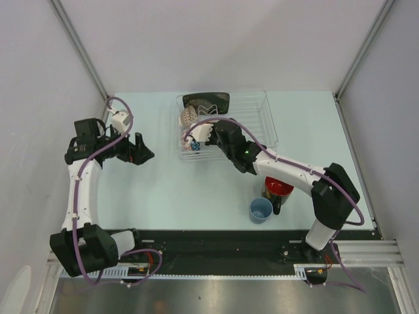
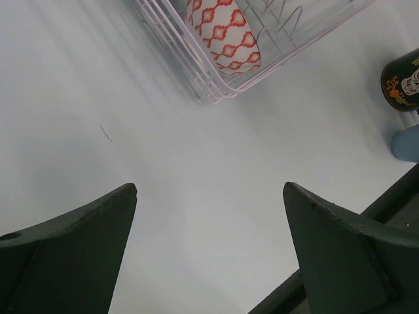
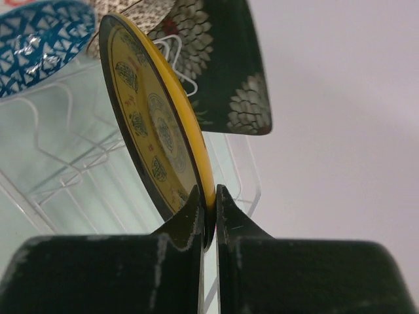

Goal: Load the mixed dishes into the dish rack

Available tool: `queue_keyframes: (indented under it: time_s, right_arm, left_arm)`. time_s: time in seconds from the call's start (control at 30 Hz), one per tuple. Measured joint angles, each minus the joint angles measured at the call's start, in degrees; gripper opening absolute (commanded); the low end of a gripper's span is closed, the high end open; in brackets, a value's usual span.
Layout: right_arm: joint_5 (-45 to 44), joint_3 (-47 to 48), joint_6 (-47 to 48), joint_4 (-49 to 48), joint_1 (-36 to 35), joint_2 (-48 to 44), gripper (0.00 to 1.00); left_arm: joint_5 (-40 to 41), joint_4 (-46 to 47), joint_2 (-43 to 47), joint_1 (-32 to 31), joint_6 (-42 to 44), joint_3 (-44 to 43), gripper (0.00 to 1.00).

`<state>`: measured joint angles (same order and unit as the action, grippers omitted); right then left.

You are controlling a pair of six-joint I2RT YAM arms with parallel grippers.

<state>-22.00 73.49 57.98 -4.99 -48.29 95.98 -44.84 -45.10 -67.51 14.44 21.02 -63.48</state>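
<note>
Saucer [image 3: 157, 131], yellow w/ dark rim, is pinched at its lower edge by right gripper [image 3: 208, 203]. Its fingers are nearly together on the rim, w/ the saucer on edge, tilted, over the dish rack [image 3: 59, 176]. Can't tell whether it touches the wires. Behind it, upper centre of right wrist frame, black floral plate [image 3: 229, 78] stands upright; blue mosaic bowl [image 3: 39, 39] is at upper left.

Left gripper [image 2: 209, 190] hovers over bare table [image 2: 196, 150], fingers spread wide, nothing between them. In overhead view it's left of centre, well apart from the rack. White bowl [image 2: 222, 33] w/ red-orange pattern sits on edge in a rack corner, top of left wrist frame.

Black mug [image 1: 278, 190] w/ red inside & light-blue cup [image 1: 260, 210] stand on the table, lower right of centre in overhead view, just beside each other, outside the rack.
</note>
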Motion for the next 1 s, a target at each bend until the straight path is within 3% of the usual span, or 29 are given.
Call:
queue_keyframes:
  time_s: [1.0]
  right_arm:
    - [5.70, -0.44, 1.53, -1.31, 2.49, 7.63, 0.00]
  left_arm:
    - [-1.03, 5.55, -0.72, 0.00, -1.62, 1.31, 1.00]
